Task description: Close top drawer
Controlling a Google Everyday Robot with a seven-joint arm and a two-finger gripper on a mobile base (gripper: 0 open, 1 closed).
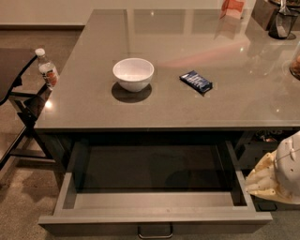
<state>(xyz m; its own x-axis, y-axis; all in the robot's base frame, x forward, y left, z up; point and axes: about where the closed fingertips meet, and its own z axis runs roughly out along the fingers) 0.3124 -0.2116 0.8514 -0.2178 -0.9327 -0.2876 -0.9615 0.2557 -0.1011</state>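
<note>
The top drawer is pulled far out from under the grey counter. It is wide, shallow and empty, with lighter grey inner walls and a small bar handle at the middle of its front. My gripper is at the right edge of the view, beside the drawer's right wall and a little in front of the counter's edge. Its pale, rounded body and its fingers show.
A white bowl and a dark blue packet lie on the counter. A water bottle stands on a dark chair at the left. An orange carton and dark containers stand at the back right.
</note>
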